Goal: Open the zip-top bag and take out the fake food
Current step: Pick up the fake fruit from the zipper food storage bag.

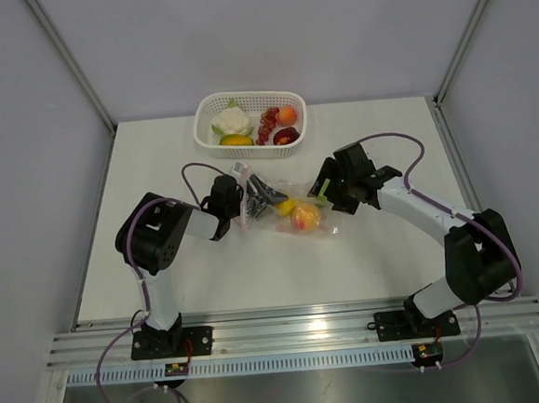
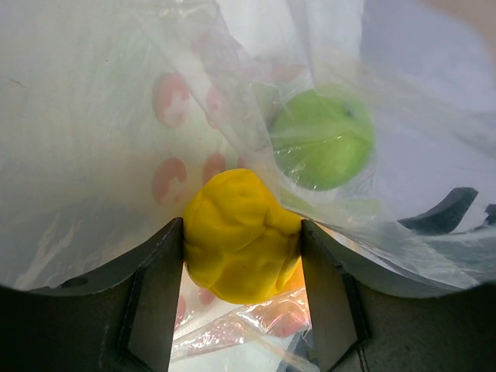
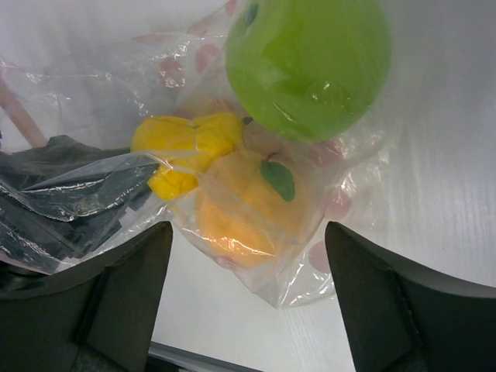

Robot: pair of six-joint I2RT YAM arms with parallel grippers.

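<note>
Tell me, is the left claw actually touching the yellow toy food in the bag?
Touching. The left wrist view shows the left gripper clamped flush against both sides of the yellow piece, with no gap.

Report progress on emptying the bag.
Done: the cauliflower and other pieces sit in the basket. In hand: the left jaws grip the yellow piece in the zip-top bag. Left: the green apple and peach are not yet out.

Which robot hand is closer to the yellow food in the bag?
Left. The left gripper is inside the bag, its fingers pressed on both sides of the yellow piece. The right gripper is open outside the bag, farther off.
</note>
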